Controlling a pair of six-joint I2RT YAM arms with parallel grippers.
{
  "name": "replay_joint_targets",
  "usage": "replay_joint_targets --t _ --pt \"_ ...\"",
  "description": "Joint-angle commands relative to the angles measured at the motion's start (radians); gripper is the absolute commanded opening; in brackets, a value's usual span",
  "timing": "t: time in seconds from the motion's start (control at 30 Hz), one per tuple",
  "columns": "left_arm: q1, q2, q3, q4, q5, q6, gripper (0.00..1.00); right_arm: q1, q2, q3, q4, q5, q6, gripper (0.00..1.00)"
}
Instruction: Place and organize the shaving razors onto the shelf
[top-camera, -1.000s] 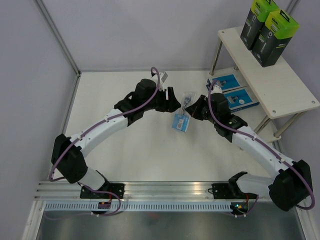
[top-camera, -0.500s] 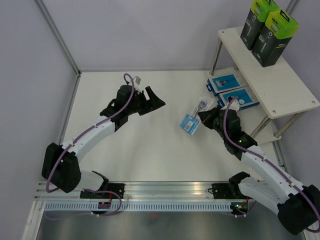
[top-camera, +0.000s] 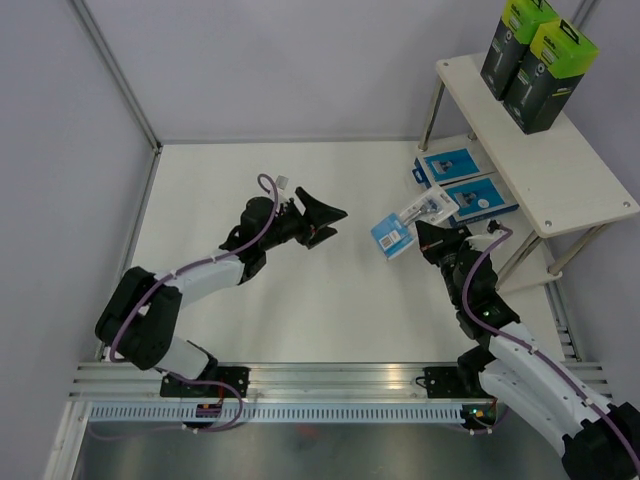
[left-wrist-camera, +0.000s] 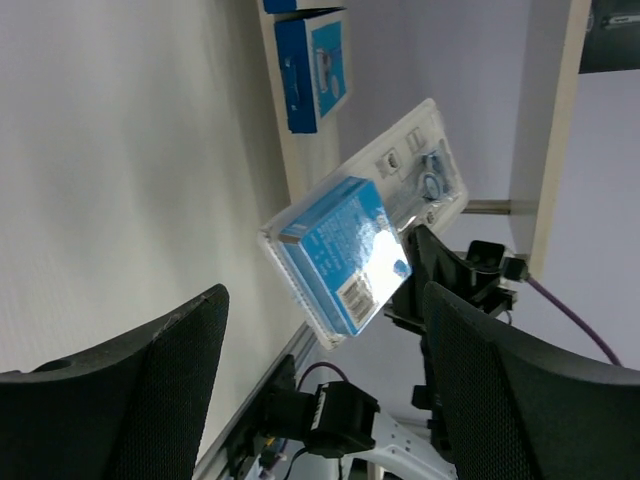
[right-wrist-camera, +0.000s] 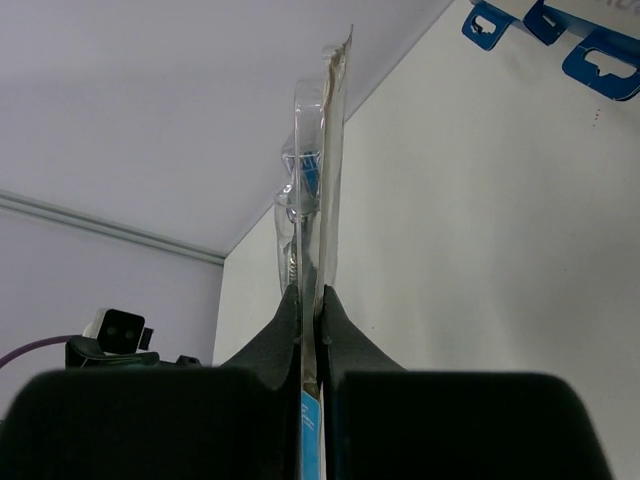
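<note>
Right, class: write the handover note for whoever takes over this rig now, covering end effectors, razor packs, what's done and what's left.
The left end effector is open and empty, above the table.
The right end effector is shut on the blister pack, held off the table beside the shelf.
Done: two black boxes stand on the top board, and two blue boxes lie on the lower board.
Left: shelve the blister pack.

One high overhead view, two close wrist views, all sharing the blister pack (top-camera: 408, 224).
</note>
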Motion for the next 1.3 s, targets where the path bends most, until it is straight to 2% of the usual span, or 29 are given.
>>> replay_joint_targets --t 0.0,0.13,0.3,0.47,0.63,0.77,1.0,1.27 --pt "-0.031 0.063 -0.002 0.266 0.019 -0.165 0.83 -0.003 0.005 -0.062 0.237 0.018 0.061 0.00" --pt "-0.059 0.147 0.009 0.401 0.039 -0.275 0.82 -0.003 0.004 -0.069 0.319 0.009 0.049 0.00" --pt "-0.093 0.157 0.011 0.380 0.007 -0.263 0.82 -0.002 -0.005 -0.015 0.316 0.020 -0.020 0.00" --pt "-0.123 0.198 0.052 0.437 -0.010 -0.294 0.82 0.000 0.019 -0.016 0.345 -0.003 0.007 0.00" --pt "-0.154 0.273 0.135 0.421 -0.012 -0.309 0.81 0.000 0.032 -0.012 0.387 -0.019 0.026 0.01" --pt "-0.157 0.324 0.175 0.500 -0.007 -0.344 0.77 -0.002 0.025 0.013 0.367 -0.022 0.006 0.00" --pt "-0.160 0.399 0.222 0.607 0.033 -0.393 0.60 -0.002 0.007 0.003 0.315 -0.042 -0.015 0.00" --pt "-0.179 0.401 0.244 0.633 0.043 -0.419 0.55 -0.002 -0.005 -0.036 0.349 0.014 -0.011 0.01"
